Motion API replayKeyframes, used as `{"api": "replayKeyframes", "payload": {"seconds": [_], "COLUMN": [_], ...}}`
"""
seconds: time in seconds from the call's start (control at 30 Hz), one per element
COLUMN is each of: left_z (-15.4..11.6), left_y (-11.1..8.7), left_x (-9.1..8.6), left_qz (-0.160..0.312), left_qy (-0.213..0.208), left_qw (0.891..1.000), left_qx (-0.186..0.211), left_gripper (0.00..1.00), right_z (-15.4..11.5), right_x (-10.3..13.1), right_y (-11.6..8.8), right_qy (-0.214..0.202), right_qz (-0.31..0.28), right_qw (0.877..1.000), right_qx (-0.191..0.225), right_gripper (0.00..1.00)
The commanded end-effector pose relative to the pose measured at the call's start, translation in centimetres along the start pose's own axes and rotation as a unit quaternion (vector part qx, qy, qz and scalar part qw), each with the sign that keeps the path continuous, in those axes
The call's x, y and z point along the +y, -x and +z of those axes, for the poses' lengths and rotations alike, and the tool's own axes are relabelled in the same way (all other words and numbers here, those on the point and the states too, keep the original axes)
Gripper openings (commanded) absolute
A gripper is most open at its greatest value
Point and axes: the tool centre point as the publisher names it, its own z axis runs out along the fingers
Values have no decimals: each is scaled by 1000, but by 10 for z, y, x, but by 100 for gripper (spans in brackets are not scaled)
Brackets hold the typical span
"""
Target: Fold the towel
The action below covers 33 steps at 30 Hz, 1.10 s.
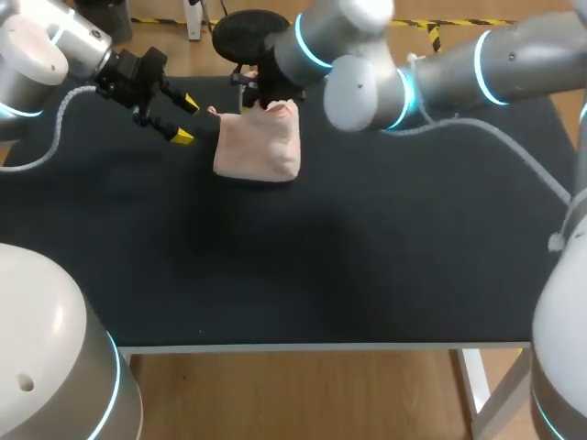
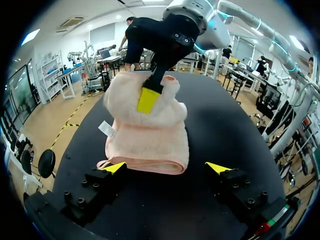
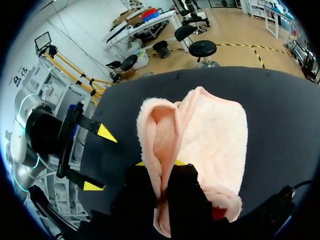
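**Q:** Grippers first?

**A:** Our right gripper (image 3: 161, 167) is clamped on a raised flap of the pink towel (image 3: 215, 135), one finger on each side of the cloth. The flap stands above the rest of the bundle. Our left gripper (image 2: 166, 167) has its fingers spread and holds nothing. It sits just short of the towel's rounded edge.

**Q:** Towel location?

**A:** It is on the black table (image 1: 321, 266), toward the far edge and a little left of the middle, with one gripper at either end.

**Q:** Progress?

**A:** We judge it well along. The lower part lies flat in stacked layers with a rolled fold showing, so at least one fold looks done. What is left is to lay the pinched flap down over the stack, release it and perhaps square it up.

**Q:** Orientation?

**A:** From the head view the bundle is close to square, so the long axis is weak. We read it as running from the left gripper toward the right one. The rounded fold faces the left gripper and the lifted flap is at the far end. A white tag (image 2: 106, 128) pokes out at one side.
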Motion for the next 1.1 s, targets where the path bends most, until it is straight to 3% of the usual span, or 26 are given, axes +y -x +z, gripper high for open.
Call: {"api": "replayKeyframes", "payload": {"seconds": [0.03, 0.07, 0.1, 0.5, 0.63, 0.87, 1.0, 1.1], "left_z": [0, 0, 0, 0, 0, 0, 0, 0], "left_y": [-1, -1, -1, -1, -1, -1, -1, -1], "left_x": [0, 0, 0, 0, 0, 0, 0, 0], "left_qz": [1, 1, 1, 1, 1, 1, 1, 1], "left_qy": [0, 0, 0, 0, 0, 0, 0, 0], "left_qw": [1000, 1000, 1000, 1000, 1000, 1000, 1000, 1000], "left_qx": [-1, -1, -1, -1, -1, -1, -1, -1], "left_gripper": [100, 100, 100, 100, 100, 100, 100, 100], "right_z": [11, 10, 8, -28, -44, -48, -53, -54], "right_x": [0, -1, -2, 14, 20, 18, 18, 16], "right_y": [-16, -20, -24, -61, -56, -39, -31, -20], "right_qy": [2, 5, 8, 69, 93, 94, 91, 66], "right_qz": [-4, -8, -9, -33, -32, -49, -140, -248], "right_qw": [999, 999, 999, 997, 994, 993, 986, 966], "right_qx": [-50, -49, -47, -31, -38, -42, -21, 22], "right_gripper": [15, 66, 100, 100, 100, 100, 100, 100]}}
